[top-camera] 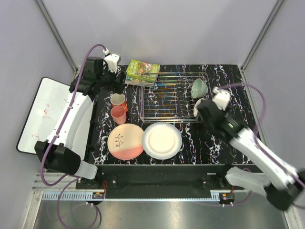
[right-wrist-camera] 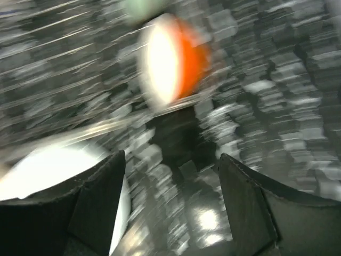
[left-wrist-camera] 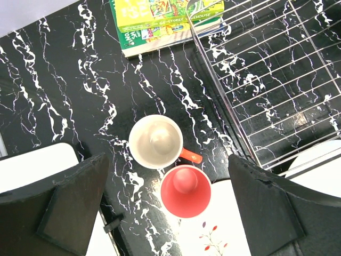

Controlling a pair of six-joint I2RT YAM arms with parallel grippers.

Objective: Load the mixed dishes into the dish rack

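- The worktop (top-camera: 209, 143), black with white veining, runs wall to wall. Its widest bare stretch lies right of the dish rack, with a narrower strip on the rack's left.
- Grey walls close the space behind the rack and on both sides, with slanted metal posts at the far corners.
- The dish rack (top-camera: 162, 100) sits toward the far edge. Its left and middle bars are open to the marble beneath.
- A white board (top-camera: 45, 112) juts past the worktop edge, well left of the rack.
- The large white plate (top-camera: 162, 140) lies flat just nearer than the rack's near rim. Its rim touches the pink-and-cream plate (top-camera: 125, 141) on its left.
- A green book (top-camera: 142, 70) meets the rack's far left corner.
- The pale green bowl (top-camera: 199, 88) leans in the rack's right end.
- The small cream bowl (right-wrist-camera: 170, 58) stands on edge just nearer than it, blurred in the wrist view.
- Left of the rack, the cream-lined cup (left-wrist-camera: 155, 141) and the salmon-pink cup (left-wrist-camera: 185, 190) stand upright and touch.
- The left hand (left-wrist-camera: 168, 160) hovers above both cups, spread wide and gripping nothing.
- The right hand (right-wrist-camera: 170, 157) is at the rack's right end, fingers parted and clear of the small bowl.
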